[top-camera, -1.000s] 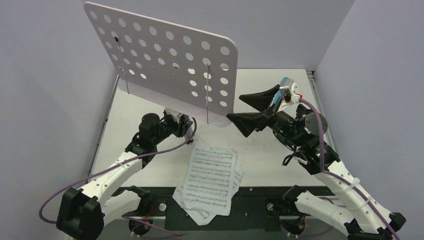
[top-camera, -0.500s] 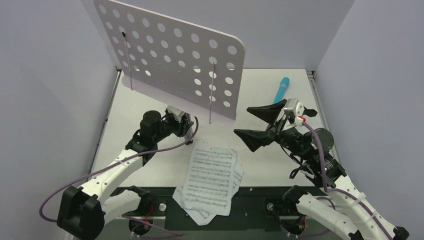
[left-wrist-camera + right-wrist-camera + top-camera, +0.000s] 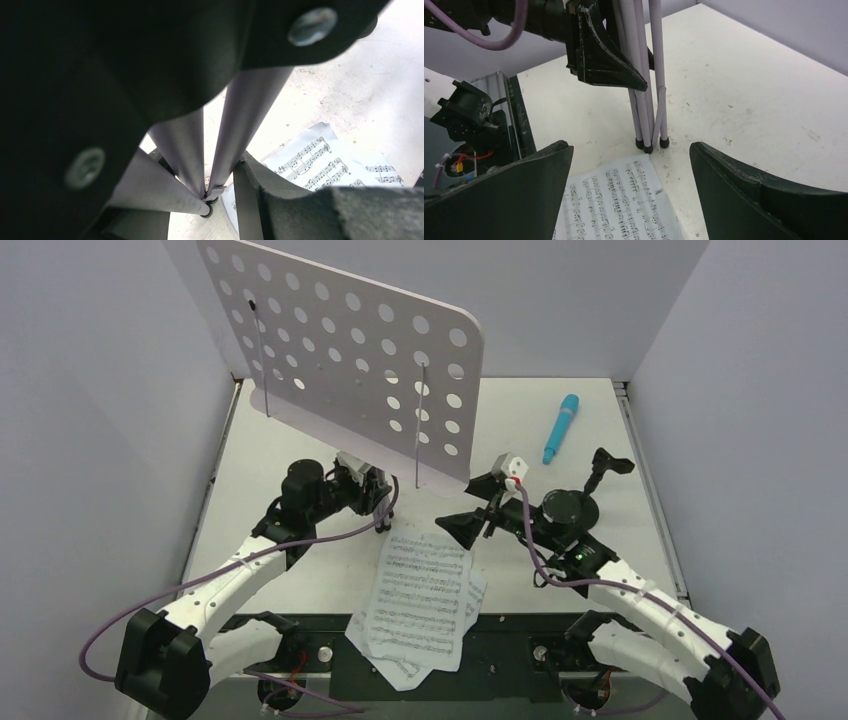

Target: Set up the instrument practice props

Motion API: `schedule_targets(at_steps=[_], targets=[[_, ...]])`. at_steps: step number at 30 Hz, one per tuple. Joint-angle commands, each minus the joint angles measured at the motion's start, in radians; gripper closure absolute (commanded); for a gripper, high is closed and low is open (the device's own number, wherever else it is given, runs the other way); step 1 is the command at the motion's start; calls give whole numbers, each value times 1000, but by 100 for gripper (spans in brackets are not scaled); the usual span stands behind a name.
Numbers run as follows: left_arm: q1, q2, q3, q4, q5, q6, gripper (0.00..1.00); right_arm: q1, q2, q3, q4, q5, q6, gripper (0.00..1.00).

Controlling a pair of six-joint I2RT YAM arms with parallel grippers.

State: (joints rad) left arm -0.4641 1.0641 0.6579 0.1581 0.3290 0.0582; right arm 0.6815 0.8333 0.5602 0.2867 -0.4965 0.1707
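The lilac music stand's perforated desk (image 3: 350,360) rises over the back left of the table. Its legs (image 3: 644,100) are folded together, with their feet on the table by the corner of the white sheet-music pages (image 3: 420,600). My left gripper (image 3: 378,498) is shut on those legs (image 3: 190,150). Well above the table my right gripper (image 3: 480,505) stands open and holds nothing. It faces the legs, with the pages (image 3: 619,205) below it. The turquoise microphone (image 3: 561,428) lies at the back right. The black mic stand's clip (image 3: 608,464) shows behind my right arm.
Grey walls close in the table on the left, back and right. The pages overhang the near edge onto the black base plate (image 3: 500,655). The left gripper's body (image 3: 604,55) fills the top of the left wrist view.
My right arm has come down and left, from up near the microphone to a spot in front of the stand's legs. The microphone is now uncovered. The stand's desk has shifted slightly.
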Motion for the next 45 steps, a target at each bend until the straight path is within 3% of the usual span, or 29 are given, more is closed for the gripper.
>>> schedule_targets(at_steps=[1,4,7,9,21,28,45], targets=[[-7,-58,77,191,84,-19,100,-16,151,70,289,-121,32,10],[-7,-56,68,189,113,-14,100,-84,313,135,428,-258,132,10],[-7,-55,48,211,126,-14,100,-162,494,186,729,-404,326,9],[-7,-56,36,228,131,-24,100,-185,571,248,817,-452,402,7],[10,-69,40,208,165,2,100,-141,823,660,795,-618,441,4],[18,-83,26,220,175,-12,100,-88,910,774,769,-640,451,2],[21,-96,17,224,192,-23,100,-5,1057,939,883,-660,624,31]])
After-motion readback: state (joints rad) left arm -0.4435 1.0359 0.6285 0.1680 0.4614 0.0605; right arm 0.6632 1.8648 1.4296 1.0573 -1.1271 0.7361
